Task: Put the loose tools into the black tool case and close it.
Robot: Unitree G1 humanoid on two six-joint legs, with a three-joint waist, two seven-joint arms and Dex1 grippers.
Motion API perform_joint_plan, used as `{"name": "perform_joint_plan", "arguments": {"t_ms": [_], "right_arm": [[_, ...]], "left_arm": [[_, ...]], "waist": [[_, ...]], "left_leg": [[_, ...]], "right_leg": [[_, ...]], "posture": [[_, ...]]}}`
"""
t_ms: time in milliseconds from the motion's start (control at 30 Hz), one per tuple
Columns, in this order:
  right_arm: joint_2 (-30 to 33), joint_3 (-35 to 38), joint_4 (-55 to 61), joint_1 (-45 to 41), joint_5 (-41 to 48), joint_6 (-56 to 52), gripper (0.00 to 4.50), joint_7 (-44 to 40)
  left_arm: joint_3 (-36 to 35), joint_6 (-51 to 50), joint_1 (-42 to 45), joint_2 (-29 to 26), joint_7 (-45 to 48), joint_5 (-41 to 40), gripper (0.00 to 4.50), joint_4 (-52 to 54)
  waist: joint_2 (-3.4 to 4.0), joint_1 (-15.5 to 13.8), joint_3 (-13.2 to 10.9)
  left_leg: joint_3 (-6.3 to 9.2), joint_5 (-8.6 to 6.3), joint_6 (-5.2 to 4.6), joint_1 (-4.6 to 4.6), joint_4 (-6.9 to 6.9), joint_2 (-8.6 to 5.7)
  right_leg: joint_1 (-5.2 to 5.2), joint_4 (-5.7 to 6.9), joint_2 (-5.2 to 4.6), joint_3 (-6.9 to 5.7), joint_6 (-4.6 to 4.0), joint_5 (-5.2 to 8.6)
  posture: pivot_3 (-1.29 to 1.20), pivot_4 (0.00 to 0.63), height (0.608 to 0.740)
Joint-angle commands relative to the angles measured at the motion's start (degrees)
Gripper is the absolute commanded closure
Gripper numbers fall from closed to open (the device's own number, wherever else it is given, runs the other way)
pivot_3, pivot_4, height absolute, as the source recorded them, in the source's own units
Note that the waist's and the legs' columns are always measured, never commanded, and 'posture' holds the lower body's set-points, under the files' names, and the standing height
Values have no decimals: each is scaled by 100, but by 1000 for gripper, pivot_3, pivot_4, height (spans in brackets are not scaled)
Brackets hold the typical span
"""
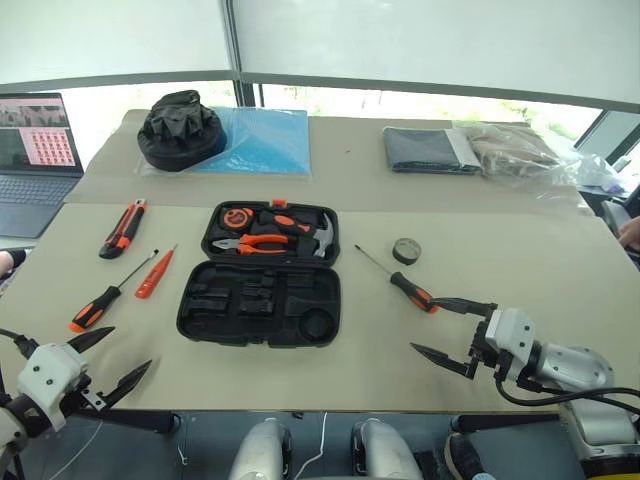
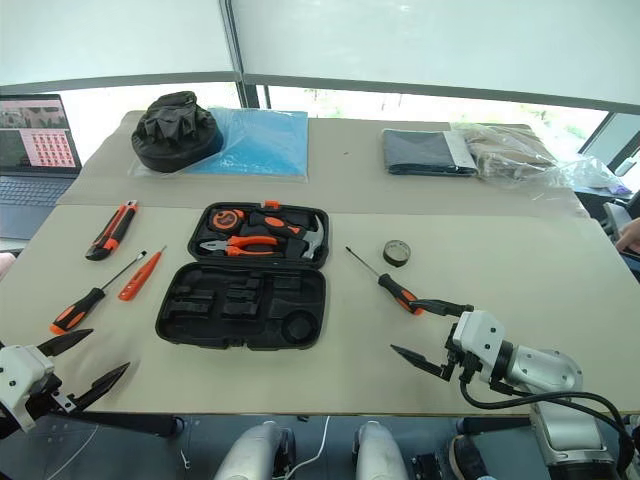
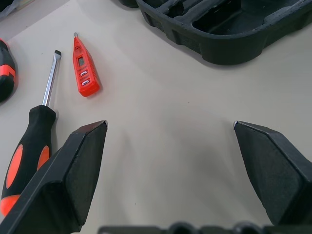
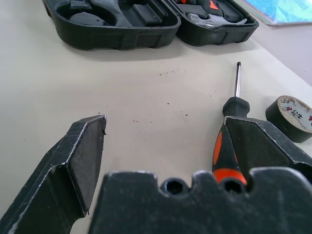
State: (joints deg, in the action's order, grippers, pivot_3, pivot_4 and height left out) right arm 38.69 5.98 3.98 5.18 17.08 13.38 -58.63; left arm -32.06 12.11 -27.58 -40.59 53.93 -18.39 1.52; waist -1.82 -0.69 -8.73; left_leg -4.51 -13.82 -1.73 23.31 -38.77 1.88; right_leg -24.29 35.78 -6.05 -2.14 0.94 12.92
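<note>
Black tool case [image 1: 259, 302] lies open at the middle of the table [image 1: 520, 270], pliers [image 1: 250, 243] and a hammer [image 1: 318, 236] in its far half, its near half seemingly bare. Left of it lie the tester screwdriver [image 1: 155, 273], one long screwdriver [image 1: 108, 296] and, farther, the utility knife [image 1: 123, 227]. Right of it lie the other screwdriver [image 1: 400, 281] and tape roll [image 1: 406, 250]. Both grippers hover spread at the near edge: left gripper [image 1: 112, 358] beside the left screwdriver's handle, right gripper [image 1: 453, 332] just beside the right screwdriver's handle.

The tool case [image 1: 259, 303] is matt black moulded plastic on a smooth, matt beige tabletop [image 1: 500, 280]. The screwdriver [image 3: 29, 146] has a shiny metal shaft and a rubbery orange-black handle. The bag [image 1: 178, 130] is crumpled black cloth beside glossy clear plastic wrap [image 1: 530, 150].
</note>
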Motion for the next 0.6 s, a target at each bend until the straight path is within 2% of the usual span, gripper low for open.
{"name": "perform_joint_plan", "arguments": {"t_ms": [33,67,133,267,333,467,600], "right_arm": [[-224,-45,158,-196,-8,81,0,255],[-437,-208,275,-309,-174,19,0,524],[-768,-472,565,-384,72,-17,0,499],[-1427,-599,1036,-519,1043,-35,0,363],[-1583,-719,1147,-601,1220,-30,0,263],[-1742,-789,1133,-745,1305,129,0,110],[-1834,-835,1171,-811,1328,236,0,-34]], "left_arm": [[-274,-377,-160,50,-104,-380,32,223],[-486,-695,-327,198,-285,-588,32,307],[-889,-1145,-640,526,-676,-908,32,459],[-1415,-1787,-1026,1084,-1251,-1355,32,501],[-1604,-2063,-1140,1257,-1465,-1527,32,418],[-1973,-2692,-1089,1358,-1818,-2095,32,501],[-2185,-3359,-872,1102,-2039,-2672,32,805]], "waist": [[0,0,0],[-6,28,2],[-14,96,5],[-11,130,1],[-15,117,-1],[-25,42,-6],[-47,-15,3]], "left_leg": [[0,0,0,0,0,0],[0,0,0,0,0,0],[-19,-6,4,-10,-1,25],[-23,-18,8,-13,0,40],[-25,-19,9,-13,-1,40],[-25,-32,30,-17,-5,40],[-24,-45,52,-19,-10,40]], "right_leg": [[0,0,0,0,0,0],[0,0,0,0,0,0],[-4,0,3,-4,-4,-4],[-6,6,10,-17,18,-14],[-8,5,9,-18,15,-12],[-21,1,7,-21,-10,4],[-27,2,6,-25,-10,3]], "posture": [[0,150,740],[0,150,740],[0,150,740],[0,150,740],[0,150,740],[0,150,740],[0,150,740]]}}
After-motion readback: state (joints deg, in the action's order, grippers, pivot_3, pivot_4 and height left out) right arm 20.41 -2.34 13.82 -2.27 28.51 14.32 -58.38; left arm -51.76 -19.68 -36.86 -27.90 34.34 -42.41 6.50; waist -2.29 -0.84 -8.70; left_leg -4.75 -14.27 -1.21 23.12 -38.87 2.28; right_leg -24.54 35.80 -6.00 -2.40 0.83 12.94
